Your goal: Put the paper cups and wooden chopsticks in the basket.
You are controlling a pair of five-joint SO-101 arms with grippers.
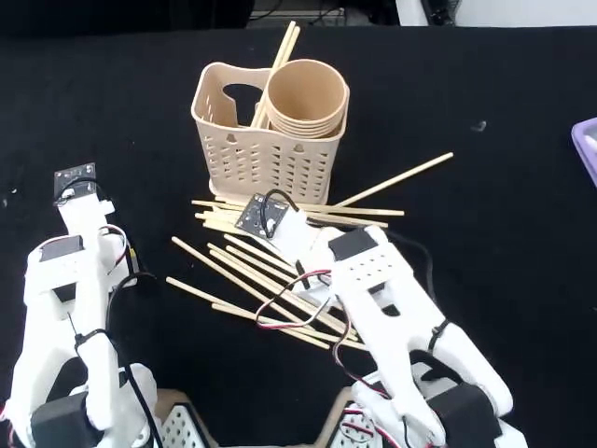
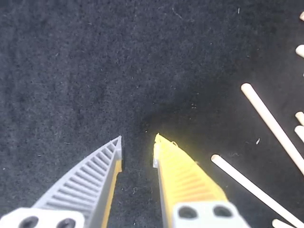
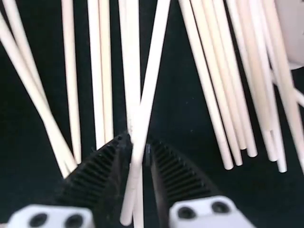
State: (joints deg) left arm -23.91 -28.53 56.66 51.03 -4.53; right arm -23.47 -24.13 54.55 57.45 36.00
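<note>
Task partly done. The stack of paper cups (image 1: 306,93) already sits in 1 compartment of the basket (image 1: 252,159), which stands near the far edge of the table, about mid-width. At least 2 wooden chopsticks (image 1: 284,47) stand upright in the basket beside the cups, tips poking above the rim.

Left to do: the loose chopsticks (image 1: 233,266), well over 10, lie scattered and crossing on the black table surface just in front of the basket. 1 stray chopstick (image 1: 396,179) angles off toward the right edge. All are pale, plain, thin round sticks; the cups are tan and nested.

The right gripper (image 3: 137,147) is down in the pile, jaws pinched nearly closed on the held chopstick (image 3: 142,118); a 2nd stick may be caught too, hard to say. The left gripper (image 2: 137,142) hangs over bare table toward the left edge, jaws a narrow gap apart, holding nothing.
</note>
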